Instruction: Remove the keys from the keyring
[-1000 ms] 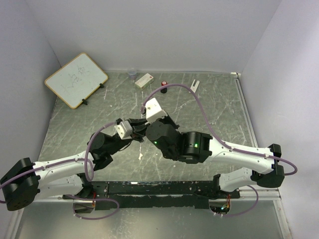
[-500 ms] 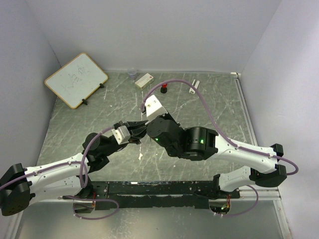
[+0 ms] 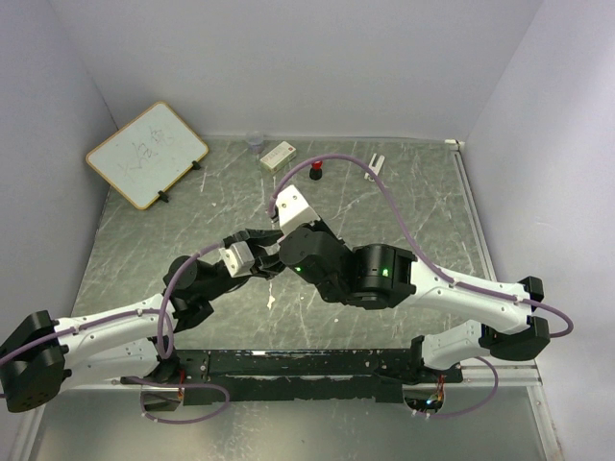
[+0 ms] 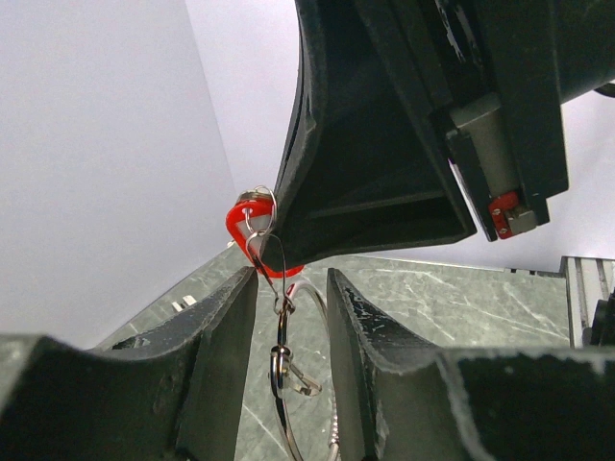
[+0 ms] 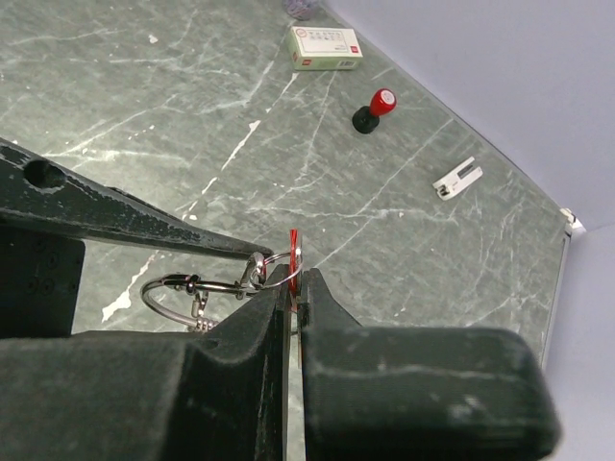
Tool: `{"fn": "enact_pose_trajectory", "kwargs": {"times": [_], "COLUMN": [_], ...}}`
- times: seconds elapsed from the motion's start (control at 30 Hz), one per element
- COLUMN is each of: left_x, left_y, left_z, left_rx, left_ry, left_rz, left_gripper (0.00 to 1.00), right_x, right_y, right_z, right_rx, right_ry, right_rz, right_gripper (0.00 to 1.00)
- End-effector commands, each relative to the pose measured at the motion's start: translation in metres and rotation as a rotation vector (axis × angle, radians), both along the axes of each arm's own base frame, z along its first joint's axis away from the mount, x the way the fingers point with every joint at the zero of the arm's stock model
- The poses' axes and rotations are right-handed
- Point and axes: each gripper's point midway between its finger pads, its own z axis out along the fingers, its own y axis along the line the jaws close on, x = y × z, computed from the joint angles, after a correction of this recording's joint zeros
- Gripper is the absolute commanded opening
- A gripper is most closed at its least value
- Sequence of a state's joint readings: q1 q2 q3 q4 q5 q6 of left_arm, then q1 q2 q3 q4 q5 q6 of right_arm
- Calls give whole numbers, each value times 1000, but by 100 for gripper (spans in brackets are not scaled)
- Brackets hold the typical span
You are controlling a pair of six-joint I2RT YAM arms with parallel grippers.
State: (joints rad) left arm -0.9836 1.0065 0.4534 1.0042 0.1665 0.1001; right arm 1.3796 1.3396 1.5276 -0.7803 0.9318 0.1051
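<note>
The grey-green marbled surface (image 3: 432, 206) carries a whiteboard (image 3: 147, 154) at far left, then along the back a clear cup (image 3: 255, 142), white box (image 3: 278, 155), red-topped knob (image 3: 315, 171) and white clip (image 3: 375, 165).

Grey marbled surface (image 3: 432, 230) with white streaks. Whiteboard (image 3: 147, 155) with faint scribbles, propped tilted at the far left. Clear cup (image 3: 255, 142) at the back wall. White box (image 3: 278, 156) just beside it. Red-topped black knob (image 3: 315, 171) right of the box. Small white clip (image 3: 375, 165) further right, apart from the knob.
</note>
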Motion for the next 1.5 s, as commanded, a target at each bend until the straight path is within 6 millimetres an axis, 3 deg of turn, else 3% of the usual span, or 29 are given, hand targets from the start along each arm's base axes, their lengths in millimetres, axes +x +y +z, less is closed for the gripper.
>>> {"fn": "enact_pose_trajectory", "kwargs": {"times": [0.0, 0.73, 1.0, 1.47], "left_x": [-8, 6, 5, -23], "left_y": [-2, 9, 1, -4], "left_z": [10, 6, 0, -2], "left_rx": [-43, -54, 82, 215], "left_ry": [-20, 16, -48, -167], "left_rz": [-41, 52, 48, -77], "left_gripper": [48, 18, 15, 13], "right_x": [0, 2, 2, -8], "right_y": [4, -6, -16, -11], "right_z": [12, 12, 24, 29], "right_rx": [71, 47, 5, -25], "right_ry": [-8, -20, -16, 60], "right_rz": [6, -33, -61, 15], "right_gripper": [0, 0, 0, 0]}}
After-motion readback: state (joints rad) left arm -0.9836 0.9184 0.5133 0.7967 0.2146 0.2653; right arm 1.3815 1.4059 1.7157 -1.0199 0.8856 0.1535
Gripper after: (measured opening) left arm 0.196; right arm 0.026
